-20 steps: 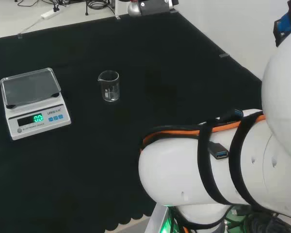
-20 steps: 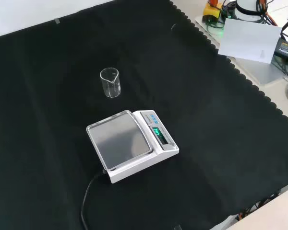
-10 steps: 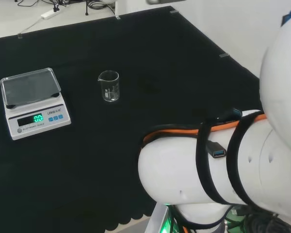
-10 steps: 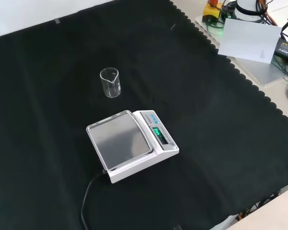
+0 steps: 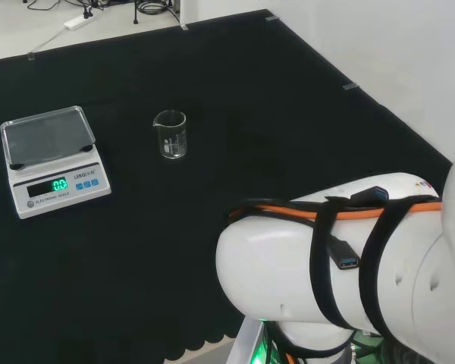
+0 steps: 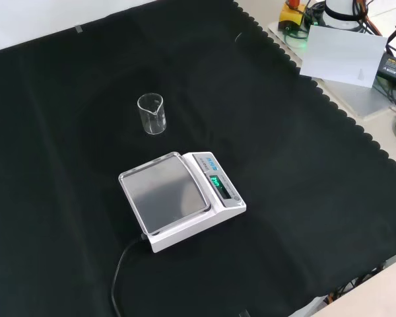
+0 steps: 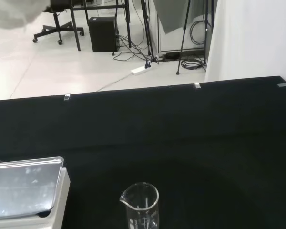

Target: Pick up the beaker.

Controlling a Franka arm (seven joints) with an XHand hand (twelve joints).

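Standing upright on the black cloth (image 6: 303, 198), the beaker (image 5: 171, 135) is seen to be empty, with its spout turned toward the scale (image 5: 51, 161). In the front view the beaker (image 6: 152, 113) is placed at about 11 o'clock from the scale (image 6: 181, 200), near it but apart. In the head view the scale is found at 9 o'clock from the beaker. Neither item has been displaced against the views taken a second and half a second ago; the beaker is untouched and not yet lifted.

The change is confined to the arm. In the head view the dark fitting formerly seen at the 12 o'clock edge of the picture has gone from sight, and the big white arm link (image 5: 326, 273) has been shifted, so that more of the far cloth edge and the wall is exposed at 3 o'clock. In the wrist view the beaker (image 7: 140, 204) is shown close ahead with the scale pan (image 7: 24, 186) beside it, and a blurred white part of the hand (image 7: 14, 13) is seen at the picture's corner.

The fingers are not shown, so the state of the hand cannot be told. It is judged that the approach is under way and the grasp has not begun.
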